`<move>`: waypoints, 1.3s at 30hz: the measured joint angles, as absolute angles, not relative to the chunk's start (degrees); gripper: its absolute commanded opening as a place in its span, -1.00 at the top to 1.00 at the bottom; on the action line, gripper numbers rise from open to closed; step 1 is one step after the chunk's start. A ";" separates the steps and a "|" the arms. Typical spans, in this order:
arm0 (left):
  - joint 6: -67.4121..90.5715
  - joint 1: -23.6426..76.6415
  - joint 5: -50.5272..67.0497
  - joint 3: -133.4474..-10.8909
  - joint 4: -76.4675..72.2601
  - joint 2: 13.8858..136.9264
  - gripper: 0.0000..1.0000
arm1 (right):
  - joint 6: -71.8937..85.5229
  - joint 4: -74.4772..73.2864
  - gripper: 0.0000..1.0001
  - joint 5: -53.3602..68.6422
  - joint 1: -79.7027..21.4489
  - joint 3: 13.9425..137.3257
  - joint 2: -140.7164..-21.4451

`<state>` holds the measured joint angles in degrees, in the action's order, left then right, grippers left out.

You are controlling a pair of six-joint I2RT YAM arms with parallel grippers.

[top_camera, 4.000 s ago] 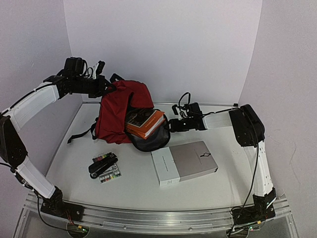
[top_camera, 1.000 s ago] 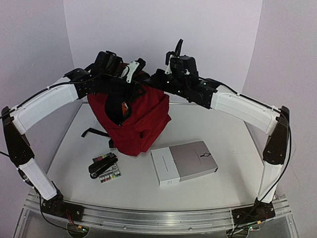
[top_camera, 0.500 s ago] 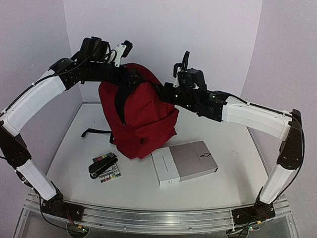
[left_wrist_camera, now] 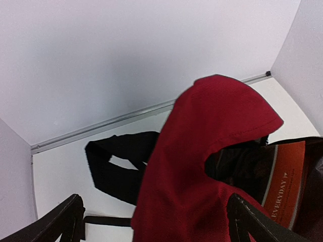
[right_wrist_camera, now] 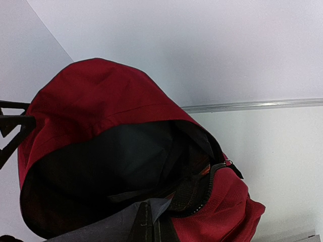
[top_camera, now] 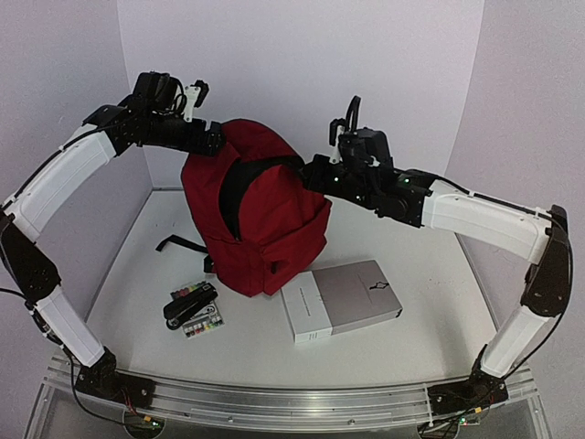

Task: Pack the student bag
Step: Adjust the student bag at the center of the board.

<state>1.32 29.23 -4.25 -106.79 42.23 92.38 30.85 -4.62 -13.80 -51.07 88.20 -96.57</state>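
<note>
Room lies right of the upright dark red fabric backpack, mouth up; right end effector pinches its lining, left end effector released.

"EVERYDAY" in white on the orange book inside the student bag

Arched high inward from both sides of the frame. Spread wide at the left gripper, upper left; clamped shut on the bag at the right gripper, centre.
</note>
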 measured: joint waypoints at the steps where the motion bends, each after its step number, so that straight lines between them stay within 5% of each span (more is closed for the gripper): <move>1: 1.92 29.12 -2.70 -106.71 42.21 92.58 -0.38 | 30.85 -4.69 1.00 -13.80 -51.07 88.20 -96.51; 6: 5.53 26.02 4.16 -104.52 40.97 92.66 0.75 | 28.94 -7.06 1.00 -14.49 -51.09 89.83 -96.36; 8: 7.73 23.46 7.42 -102.50 39.44 92.62 0.97 | 27.46 -9.85 1.00 -14.83 -51.09 92.91 -96.42; 19: 19.08 12.98 24.66 -89.45 28.21 92.53 1.00 | 19.82 -16.60 1.00 -11.55 -51.47 125.66 -109.87; 31: 22.45 5.36 32.18 -87.61 23.37 100.04 1.00 | 20.36 -12.94 1.00 -4.85 -50.76 137.35 -129.23; 39: 22.60 4.75 33.88 -87.61 21.24 102.38 0.99 | 20.84 -13.25 1.00 -0.78 -50.70 136.76 -130.21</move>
